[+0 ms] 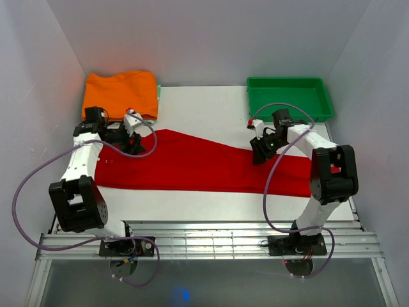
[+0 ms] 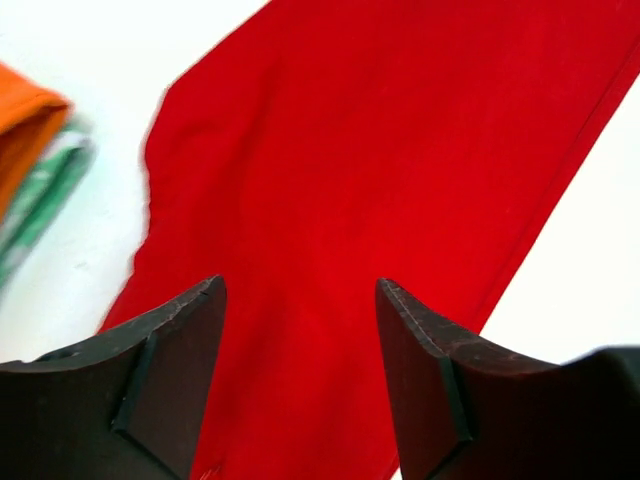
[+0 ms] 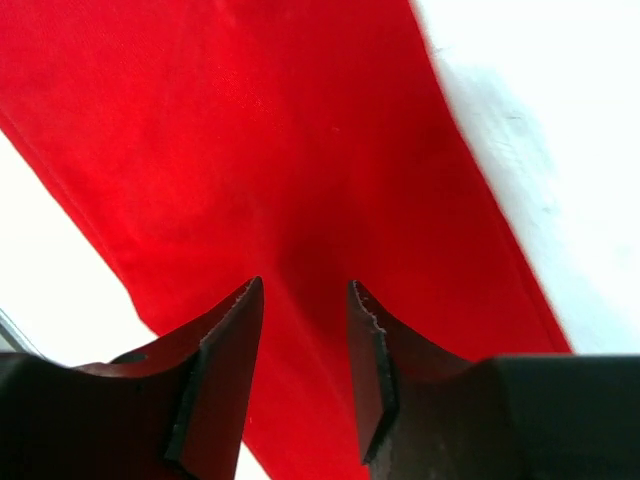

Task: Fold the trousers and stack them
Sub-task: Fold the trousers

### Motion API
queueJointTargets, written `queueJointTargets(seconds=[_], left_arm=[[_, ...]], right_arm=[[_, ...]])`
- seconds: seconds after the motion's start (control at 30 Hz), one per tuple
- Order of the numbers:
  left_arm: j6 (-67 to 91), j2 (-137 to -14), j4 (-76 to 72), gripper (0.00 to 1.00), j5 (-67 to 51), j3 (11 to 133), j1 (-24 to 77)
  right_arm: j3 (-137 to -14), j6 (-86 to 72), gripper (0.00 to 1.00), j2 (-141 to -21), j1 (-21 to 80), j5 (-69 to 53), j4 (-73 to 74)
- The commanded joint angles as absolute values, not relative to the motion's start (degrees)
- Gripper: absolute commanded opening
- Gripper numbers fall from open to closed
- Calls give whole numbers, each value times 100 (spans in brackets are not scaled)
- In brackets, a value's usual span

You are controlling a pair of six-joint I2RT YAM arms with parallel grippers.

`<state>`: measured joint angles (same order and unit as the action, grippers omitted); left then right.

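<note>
The red trousers [image 1: 192, 163] lie flat across the white table, folded lengthwise, wide at the left and narrowing to the right. My left gripper [image 1: 131, 142] hovers over their wide left end; its wrist view shows the red cloth [image 2: 330, 180] below open jaws with nothing between them [image 2: 300, 295]. My right gripper [image 1: 259, 153] is over the trousers a little right of their middle. There the trousers [image 3: 250, 130] fill the wrist view, and the jaws [image 3: 305, 290] stand partly apart with a clear gap, holding no cloth.
A folded orange garment [image 1: 120, 93] lies at the back left, with a green-and-white item under it [image 2: 40, 190]. A green tray [image 1: 289, 97] stands at the back right. White walls enclose the table on three sides.
</note>
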<state>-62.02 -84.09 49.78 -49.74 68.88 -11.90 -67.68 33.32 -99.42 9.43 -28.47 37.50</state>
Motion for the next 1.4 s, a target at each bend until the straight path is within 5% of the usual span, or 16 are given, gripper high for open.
queueJointTargets(seconds=[0.0, 0.3, 0.53, 0.97, 1.37], left_arm=[[-4834, -9015, 3982, 68, -4668, 6557, -739], [-6763, -9422, 3929, 54, -3070, 4792, -562], [-7690, -9421, 3955, 53, -2479, 4262, -1186], [-7567, -9281, 4307, 57, -2953, 4527, -1266], [-7699, -9211, 4315, 59, -2839, 4456, -1274]], right_arm=[[-6557, 3269, 43, -10300, 1055, -2603, 3621], [-5345, 4332, 37, -9950, 905, -1467, 3585], [-4948, 4421, 45, -8888, 695, -1600, 3937], [-5573, 5353, 45, -8393, -3239, -1134, 5326], [-5449, 5598, 46, -8982, -4754, -861, 5001]])
